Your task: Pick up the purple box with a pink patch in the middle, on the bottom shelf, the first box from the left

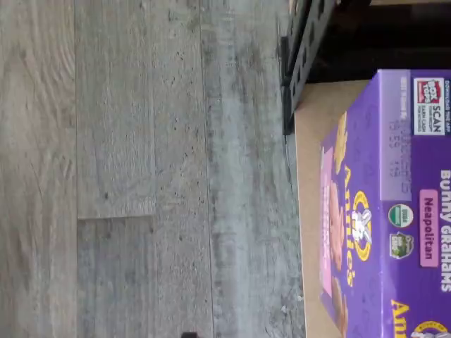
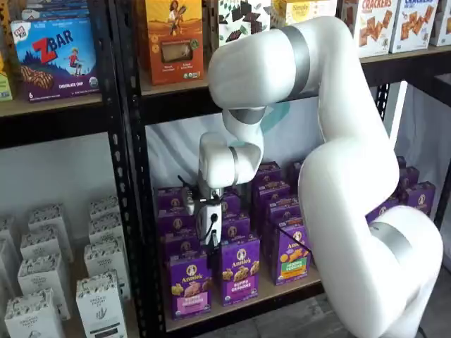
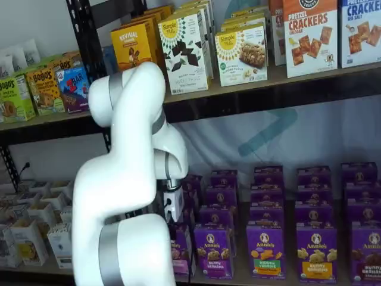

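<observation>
Gripper (image 2: pixel 213 243) hangs over the floor in front of the purple box (image 2: pixel 189 284), fingers seen edge-on; spread as wide as it goes, holding nothing. Purple box stands upright at the front left end of the bottom shelf (image 2: pixel 243 305), beside the black rack upright (image 2: pixel 130 211). Another purple carton (image 2: pixel 241 270) stands just beside the purple box. Wrist view shows that box's top and the grey floor (image 1: pixel 141 169).

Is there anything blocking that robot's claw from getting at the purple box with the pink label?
Nothing visible does. The gripper hangs over the floor in front of the purple box at the front of the bottom shelf, with no carton between them.
</observation>
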### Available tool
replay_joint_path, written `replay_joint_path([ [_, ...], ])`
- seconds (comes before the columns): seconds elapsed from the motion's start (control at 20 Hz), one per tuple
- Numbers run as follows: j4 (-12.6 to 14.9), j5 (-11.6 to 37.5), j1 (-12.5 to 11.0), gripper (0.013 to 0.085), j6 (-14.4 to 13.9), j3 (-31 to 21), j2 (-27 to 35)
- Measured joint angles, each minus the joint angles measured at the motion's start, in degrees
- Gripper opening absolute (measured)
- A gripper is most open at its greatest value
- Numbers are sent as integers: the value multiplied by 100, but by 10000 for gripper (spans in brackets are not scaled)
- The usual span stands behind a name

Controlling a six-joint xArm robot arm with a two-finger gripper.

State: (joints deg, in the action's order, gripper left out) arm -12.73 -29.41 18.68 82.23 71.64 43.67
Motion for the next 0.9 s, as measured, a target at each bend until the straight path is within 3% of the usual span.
replay_joint_path([
  [0.15,-330,-182,-16,850,304,-81,-111],
  [0.35,-428,-81,4,850,383,-298,-258],
  [0.65,-771,425,70,850,659,-516,-300],
  [0.9,-1244,863,158,850,1030,-506,-173],
])
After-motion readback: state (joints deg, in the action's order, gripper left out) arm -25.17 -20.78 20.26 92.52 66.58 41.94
